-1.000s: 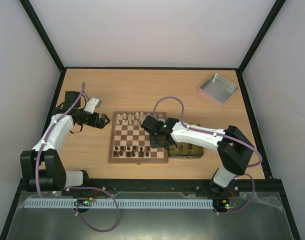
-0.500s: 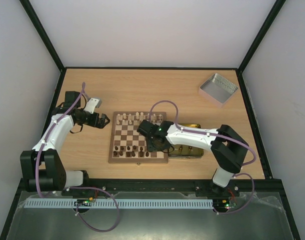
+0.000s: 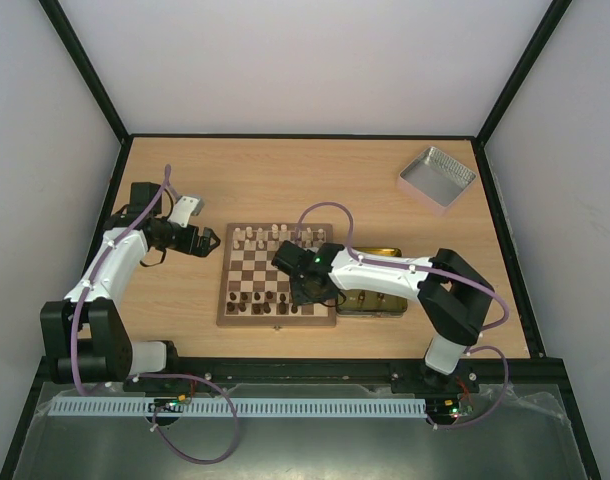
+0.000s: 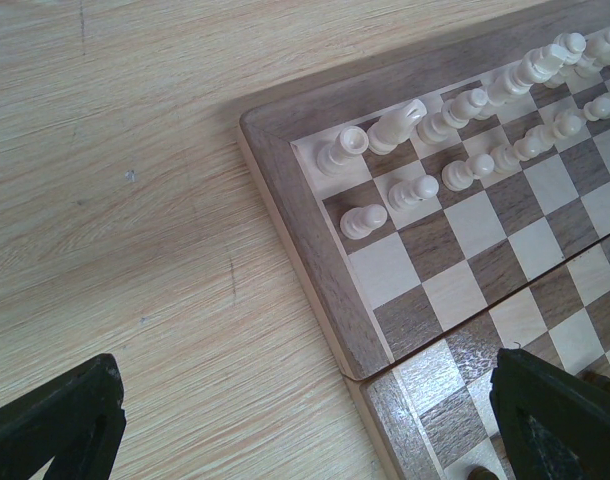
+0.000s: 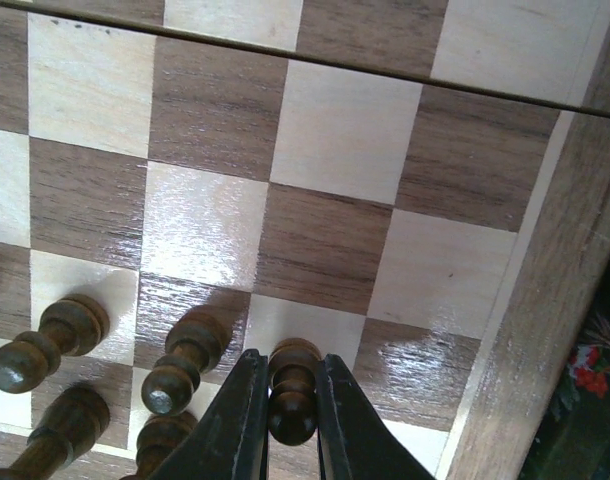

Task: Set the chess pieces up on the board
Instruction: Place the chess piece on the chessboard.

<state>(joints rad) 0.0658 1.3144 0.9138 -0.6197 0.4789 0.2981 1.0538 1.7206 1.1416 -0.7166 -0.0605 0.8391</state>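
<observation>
Crowding one side of the right gripper (image 5: 288, 362) are at least four more dark turned pieces (image 5: 180, 362), the nearest just beside a finger. On the other side the board's (image 5: 525, 330) plain wooden border runs close. The jaws are clenched on one dark pawn (image 5: 291, 415) over a glossy pale square in the near rows. One yellow tin (image 3: 385, 298) sits just beside the board, under that arm, and one silver lid (image 3: 437, 177) lies well apart. Two rows of cream pieces (image 4: 415, 190) line the far side. The left gripper (image 3: 210, 242) hangs beside the board, jaws spread wide, holding nothing.

Robotics lab test cell: bare white walls (image 3: 315, 60), black frame (image 3: 87, 68), wooden table (image 3: 305, 170), cabled left arm (image 3: 113, 262) and right arm (image 3: 395, 272).
</observation>
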